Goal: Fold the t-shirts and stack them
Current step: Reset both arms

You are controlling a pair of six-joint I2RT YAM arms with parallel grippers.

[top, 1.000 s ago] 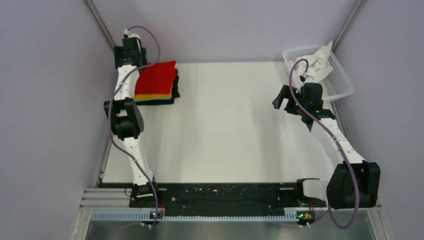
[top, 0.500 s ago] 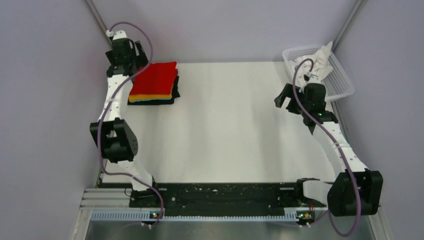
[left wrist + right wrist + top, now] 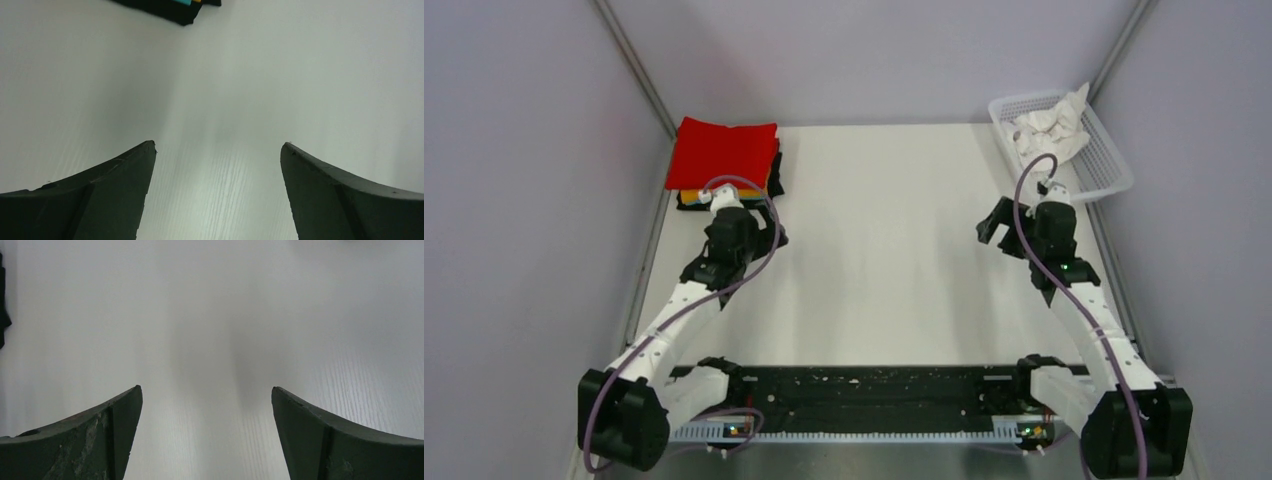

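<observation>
1. Looking down from the top camera, you've got the folded stack of t-shirts (image 3: 724, 158) sitting at the far left corner of the table (image 3: 884, 260). The red one is on top, and orange, teal and black edges peek out under it along the near side.
2. The white t-shirt (image 3: 1052, 128) is crumpled up in the white mesh basket (image 3: 1109, 172) over at the far right corner, with a bit of it poking up above the rim.
3. Your left gripper (image 3: 217, 145) is spread wide and holding nothing. It hangs over the white tabletop just on the near side of the stack, not touching it. Its wrist cam only catches a black corner of the pile with a sliver of teal, right at the top edge of the view.
4. Your right gripper (image 3: 206, 388) is spread wide too, also with nothing in it. It sits over the tabletop near the basket, on the basket's near-left side and apart from it. Its wrist cam shows plain white surface between the fingers.
5. The two grippers are well apart, one on each side of the table.
</observation>
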